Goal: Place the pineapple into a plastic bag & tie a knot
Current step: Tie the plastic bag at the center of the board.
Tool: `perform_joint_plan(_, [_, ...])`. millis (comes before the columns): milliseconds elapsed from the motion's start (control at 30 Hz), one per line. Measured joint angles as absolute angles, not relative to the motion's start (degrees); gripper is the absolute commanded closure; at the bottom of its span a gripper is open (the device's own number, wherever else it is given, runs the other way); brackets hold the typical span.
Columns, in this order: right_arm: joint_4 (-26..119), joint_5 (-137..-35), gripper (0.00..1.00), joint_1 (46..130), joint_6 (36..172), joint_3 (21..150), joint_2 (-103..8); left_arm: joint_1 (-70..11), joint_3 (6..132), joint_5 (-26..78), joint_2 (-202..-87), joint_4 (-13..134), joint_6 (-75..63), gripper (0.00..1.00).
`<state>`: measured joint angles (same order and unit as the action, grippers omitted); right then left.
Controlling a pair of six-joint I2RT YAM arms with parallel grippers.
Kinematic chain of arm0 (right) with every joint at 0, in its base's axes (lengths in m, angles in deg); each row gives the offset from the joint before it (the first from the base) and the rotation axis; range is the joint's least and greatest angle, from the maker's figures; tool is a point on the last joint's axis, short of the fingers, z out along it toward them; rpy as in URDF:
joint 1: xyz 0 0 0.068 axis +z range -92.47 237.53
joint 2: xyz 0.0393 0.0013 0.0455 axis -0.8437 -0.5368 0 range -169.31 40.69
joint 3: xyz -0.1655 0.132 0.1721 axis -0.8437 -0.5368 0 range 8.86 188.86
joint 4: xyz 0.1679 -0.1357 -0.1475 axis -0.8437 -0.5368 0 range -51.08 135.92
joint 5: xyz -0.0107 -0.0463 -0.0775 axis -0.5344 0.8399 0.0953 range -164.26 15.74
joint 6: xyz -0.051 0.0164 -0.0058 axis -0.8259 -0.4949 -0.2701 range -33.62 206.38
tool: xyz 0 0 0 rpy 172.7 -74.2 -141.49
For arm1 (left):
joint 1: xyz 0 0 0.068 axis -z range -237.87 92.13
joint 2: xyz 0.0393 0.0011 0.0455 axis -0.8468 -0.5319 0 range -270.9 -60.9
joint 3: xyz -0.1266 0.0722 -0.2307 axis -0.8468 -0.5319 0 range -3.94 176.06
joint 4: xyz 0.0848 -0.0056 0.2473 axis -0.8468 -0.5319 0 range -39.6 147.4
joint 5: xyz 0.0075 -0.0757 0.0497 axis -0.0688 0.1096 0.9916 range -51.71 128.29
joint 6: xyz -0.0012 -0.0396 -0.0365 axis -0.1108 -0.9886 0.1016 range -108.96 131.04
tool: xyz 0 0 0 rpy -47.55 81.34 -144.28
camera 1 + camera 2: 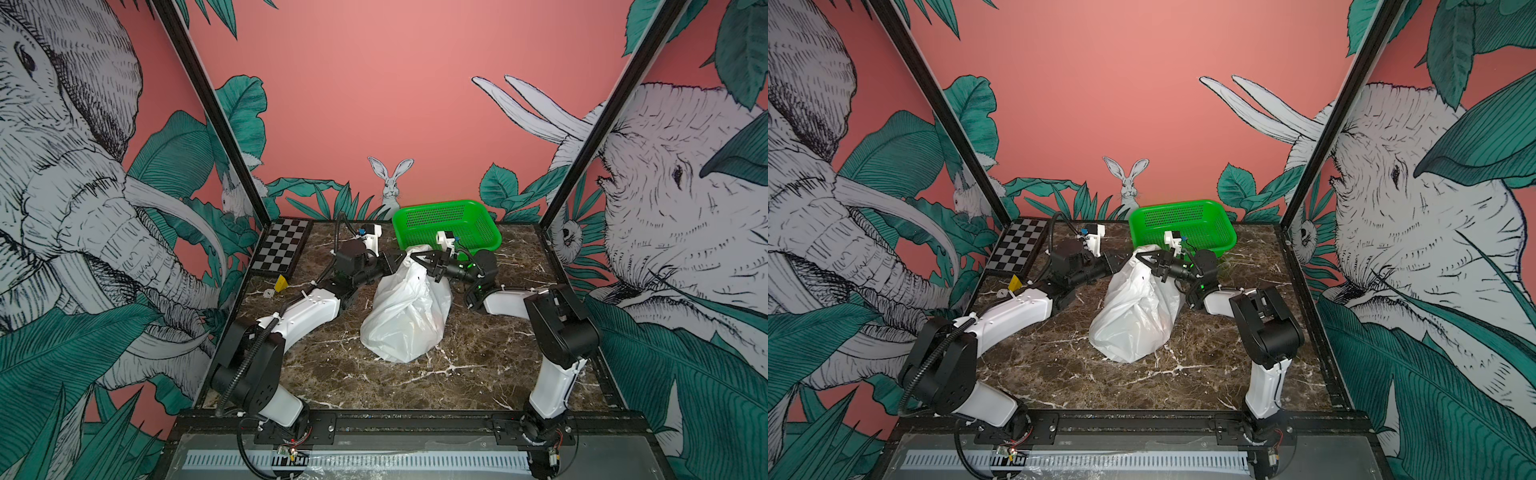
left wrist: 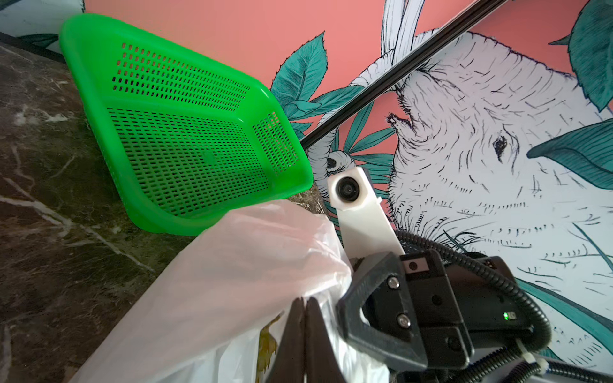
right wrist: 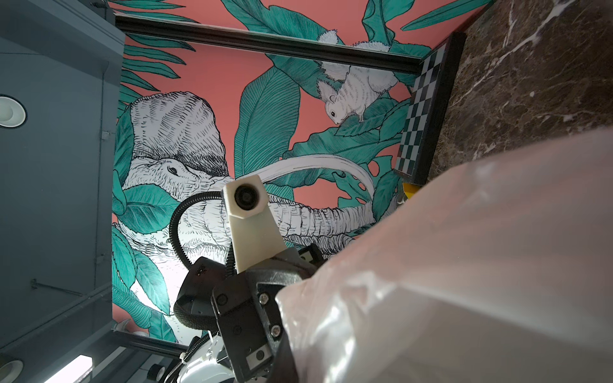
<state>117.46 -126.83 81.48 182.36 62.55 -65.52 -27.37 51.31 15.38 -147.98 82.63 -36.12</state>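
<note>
1. Dark brown marble tabletop [image 1: 415, 386] with white veining is carrying everything.
2. White plastic bag [image 1: 405, 316] is sitting upright around the middle, its base spreading on the marble.
3. Green perforated basket [image 1: 436, 205] is resting at the far edge, behind the bag; can't tell if they are touching.
4. Checkerboard [image 1: 282, 247] is lying flat in the far left corner.
5. Small yellow piece [image 1: 281, 283] is sitting just beside the checkerboard's near edge, with a small white scrap [image 1: 269, 292] lying next to it.

Arms [image 1: 307, 311] angled inward, left jaws shut
</note>
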Motion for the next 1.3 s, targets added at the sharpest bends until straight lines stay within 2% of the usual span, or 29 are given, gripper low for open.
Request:
perform_joint_plan(200, [113.7, -126.4, 0.56, 79.7, 179.9, 56.0, -59.0, -27.4, 51.3, 15.5, -148.0, 82.7, -36.1, 1.0])
perform_joint_plan(400, [99.0, -126.5, 0.55, 76.8, 170.7, 50.0, -43.5, -27.4, 51.3, 16.0, -148.0, 82.7, -35.9, 1.0])
perform_joint_plan(533, [87.4, -127.0, 0.55, 76.8, 162.5, 49.9, -37.2, -27.4, 51.3, 16.3, -148.0, 82.9, -35.5, 1.0])
perform_joint_plan(733, [77.7, -127.2, 0.55, 77.4, 156.6, 48.8, -37.8, -27.4, 51.3, 16.3, -148.0, 83.1, -34.9, 1.0])
perform_joint_plan(1033, [73.8, -127.1, 0.59, 81.9, 153.6, 51.0, -42.9, -27.1, 51.3, 16.3, -148.0, 83.1, -34.4, 1.0])
perform_joint_plan(1067, [73.8, -127.0, 0.61, 82.2, 153.5, 51.4, -43.2, -27.0, 51.3, 16.3, -148.0, 83.1, -34.4, 1.0])
perform_joint_plan(1100, [73.8, -127.0, 0.68, 82.4, 153.3, 51.8, -43.5, -26.9, 51.3, 16.3, -148.0, 83.1, -34.3, 1.0])
perform_joint_plan(1200, [74.0, -126.8, 1.0, 82.7, 153.1, 52.9, -44.3, -26.8, 51.3, 16.3, -148.0, 83.2, -34.3, 1.0])
perform_joint_plan(1300, [73.9, -126.7, 1.0, 82.5, 153.3, 53.3, -44.4, -26.7, 51.3, 16.7, -148.0, 83.5, -34.2, 1.0])
